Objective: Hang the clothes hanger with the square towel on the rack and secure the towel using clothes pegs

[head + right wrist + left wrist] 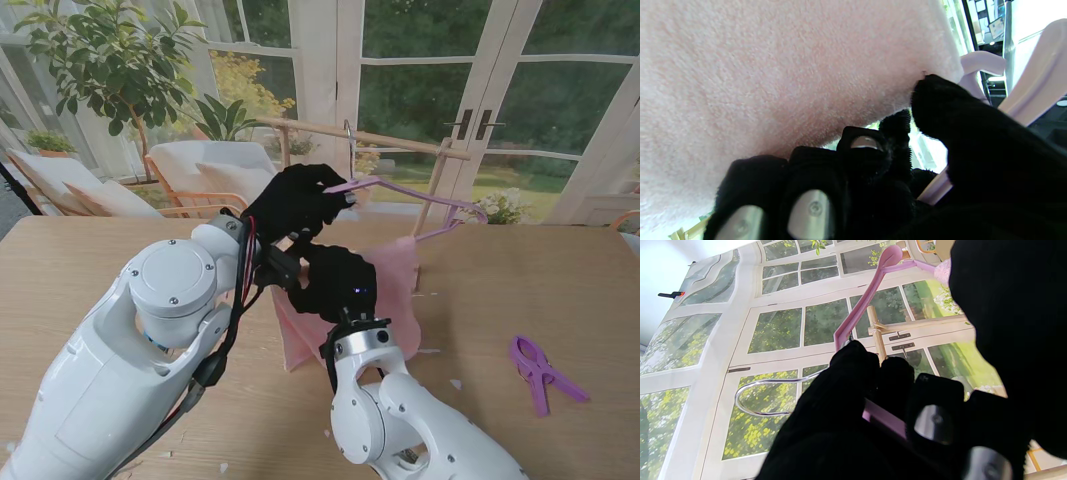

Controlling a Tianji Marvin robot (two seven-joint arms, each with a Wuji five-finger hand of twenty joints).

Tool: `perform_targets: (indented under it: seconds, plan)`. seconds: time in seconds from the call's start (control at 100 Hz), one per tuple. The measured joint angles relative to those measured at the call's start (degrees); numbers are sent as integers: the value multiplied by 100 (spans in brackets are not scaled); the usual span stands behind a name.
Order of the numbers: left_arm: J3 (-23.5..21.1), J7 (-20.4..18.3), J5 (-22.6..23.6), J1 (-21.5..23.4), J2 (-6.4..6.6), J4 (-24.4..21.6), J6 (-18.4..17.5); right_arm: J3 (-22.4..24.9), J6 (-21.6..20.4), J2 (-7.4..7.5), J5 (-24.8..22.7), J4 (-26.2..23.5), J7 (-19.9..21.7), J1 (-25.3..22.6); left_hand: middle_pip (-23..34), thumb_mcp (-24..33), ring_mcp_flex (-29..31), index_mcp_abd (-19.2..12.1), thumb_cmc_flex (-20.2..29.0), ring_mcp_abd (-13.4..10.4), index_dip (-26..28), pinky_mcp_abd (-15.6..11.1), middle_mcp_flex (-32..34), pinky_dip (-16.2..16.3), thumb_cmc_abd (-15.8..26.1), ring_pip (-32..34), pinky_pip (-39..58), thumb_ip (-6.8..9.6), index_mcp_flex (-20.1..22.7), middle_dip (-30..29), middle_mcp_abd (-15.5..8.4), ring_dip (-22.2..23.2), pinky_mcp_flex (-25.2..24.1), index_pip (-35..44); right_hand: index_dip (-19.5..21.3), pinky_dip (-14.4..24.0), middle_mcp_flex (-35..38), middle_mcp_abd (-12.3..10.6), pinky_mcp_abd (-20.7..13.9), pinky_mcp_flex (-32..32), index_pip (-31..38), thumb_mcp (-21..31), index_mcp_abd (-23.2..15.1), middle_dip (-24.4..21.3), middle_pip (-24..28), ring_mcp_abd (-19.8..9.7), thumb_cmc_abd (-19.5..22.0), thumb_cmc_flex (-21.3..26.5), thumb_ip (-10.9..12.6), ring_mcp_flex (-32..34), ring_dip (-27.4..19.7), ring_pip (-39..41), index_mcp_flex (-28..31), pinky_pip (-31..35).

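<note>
Near the rack (400, 140), left hand (295, 200) was clamped on the hanger (420, 200), hook not yet over the rail. Right hand (340, 280) pinched the towel (395, 275) below it. Hanging step; next needs hook seated, then the peg (540, 370), well right.

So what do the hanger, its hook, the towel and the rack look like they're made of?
Hanger: smooth pink plastic, by its even colour and moulded flat arms. Hook: bare shiny metal wire, probably steel. Towel: soft pink fleece or terry, its nap fuzzy up close. Rack: pale unpainted wood, possibly bamboo, with a lashed joint in the left wrist view.
</note>
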Motion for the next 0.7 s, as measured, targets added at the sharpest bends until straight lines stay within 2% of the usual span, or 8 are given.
perform_targets:
  seconds: [0.02,0.07,0.17,0.27,0.36,0.47,0.51,0.7]
  plan:
    - [-13,-6,2,6,0,-1,-12,21,-6,3,-20,-38,31,-31,0,0,0,0,0,0,0,-1,0,0,0,0,0,0,0,0,0,0,0,0,65,-23,-46,-34,-9,0,-239,-35,87,3,-7,-4,18,-76,91,0,0,-9,-55,0]
    - [-45,-20,11,19,2,-1,-49,101,-21,15,-68,-157,108,-131,0,0,0,0,0,-2,0,-15,0,0,0,0,0,0,0,0,0,0,0,0,157,-139,-121,-48,-47,0,-648,-183,258,7,-28,-33,24,-180,92,0,-23,-49,-243,0]
    - [-107,-30,51,46,5,0,-124,288,-46,49,-109,-385,165,-363,-1,0,0,-1,-3,-14,0,-26,0,1,0,0,0,0,0,1,0,0,0,0,-79,-350,-303,-118,-65,1,-1035,-402,520,8,-47,-45,91,-401,92,0,-100,-107,-742,2]
    - [-160,-10,59,85,9,19,-165,498,-75,64,-110,-576,111,-569,-1,0,0,-1,-3,-14,0,-21,0,1,0,0,0,0,0,1,0,0,0,0,-225,-527,-455,-120,-67,1,-1072,-592,578,-23,-73,-44,168,-453,92,0,-240,-238,-977,2]
    - [-218,12,46,118,10,33,-201,725,-151,69,-110,-742,32,-778,-1,0,0,-1,-3,-14,0,-20,0,1,0,0,0,0,1,1,0,0,0,0,-236,-596,-707,-87,-67,-292,-995,-746,579,-220,-346,59,307,-456,92,-240,-398,-536,-1081,3]
    - [-306,-3,46,140,27,31,-249,1033,-245,78,-165,-929,-107,-1072,-1,0,0,-1,-3,-14,0,-19,0,1,0,0,0,0,1,2,0,0,0,0,-236,-610,-1097,136,85,-830,-837,-759,574,-603,-814,321,510,-456,92,-704,-551,-1125,-1085,-50]
    - [-334,-17,49,145,40,20,-267,1141,-260,80,-180,-982,-165,-1173,-1,0,0,-1,-3,-14,0,-19,0,1,0,0,0,0,1,2,0,0,0,0,-201,-560,-1246,250,161,-1083,-752,-749,569,-765,-1050,446,516,-456,206,-928,-575,-1357,-1061,-102]
    - [-471,-57,53,186,82,-91,-314,1602,-209,81,-123,-1122,-321,-1532,-1,0,0,-1,-4,-14,0,-18,0,1,0,0,0,0,2,2,0,0,0,0,663,-109,-2394,769,548,-2627,-291,-335,566,-1616,-1972,1019,903,-459,206,-2323,-794,-2918,-891,-1138]
